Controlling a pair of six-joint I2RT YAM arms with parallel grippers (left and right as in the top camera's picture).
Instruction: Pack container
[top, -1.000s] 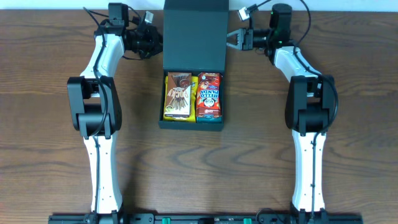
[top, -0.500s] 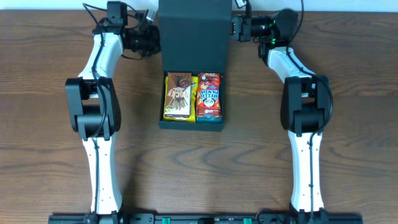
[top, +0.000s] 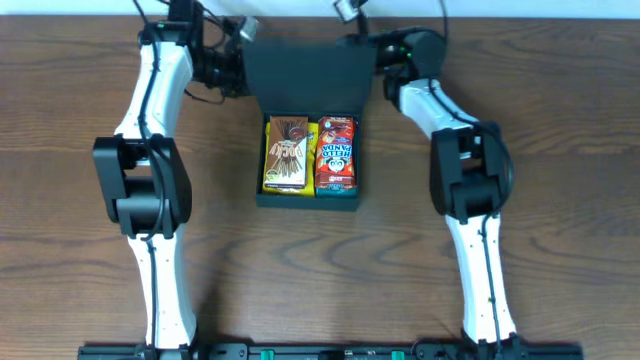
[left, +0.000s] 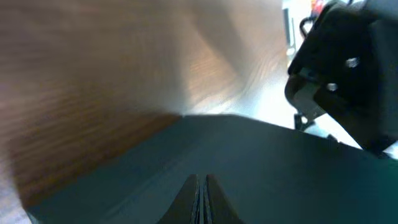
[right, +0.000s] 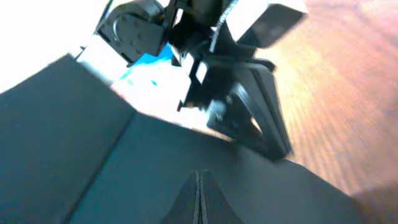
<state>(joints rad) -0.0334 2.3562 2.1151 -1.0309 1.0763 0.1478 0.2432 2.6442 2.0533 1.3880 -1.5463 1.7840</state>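
Closing step, by my read: dark green-black rectangular cardboard container (top: 305, 198) sits mid-surface between the 2 arms, long axis running left to right. Its plain hinged flap lid (top: 305, 70) is at the far end, raised and tilted, not yet down on the box.

Left claw (left: 201, 183) is at the lid's left edge and right claw (right: 199, 180) at its right edge, so the lid lies between them. Open box body lies on the near side of both claws, toward the arm bases. Neither arm looks nearer; they are about level across the lid.

Both claws have fingers pressed together. Both wrist views show the tips low against the dark lid face. Whether any cardboard edge is pinched between the fingers can't be told.

Inside the container are 2 packets side by side, lying flat over yellow packaging: brown snack packet (top: 285, 153) on the left, red snack packet (top: 336, 153) on the right. Both sit below the rim as far as the overhead view shows, so they shouldn't block the lid.

Brown wooden surface (top: 560, 250) shows no loose items near the box. Main risk: uneven push from the 2 sides twisting the flap or sliding the box.
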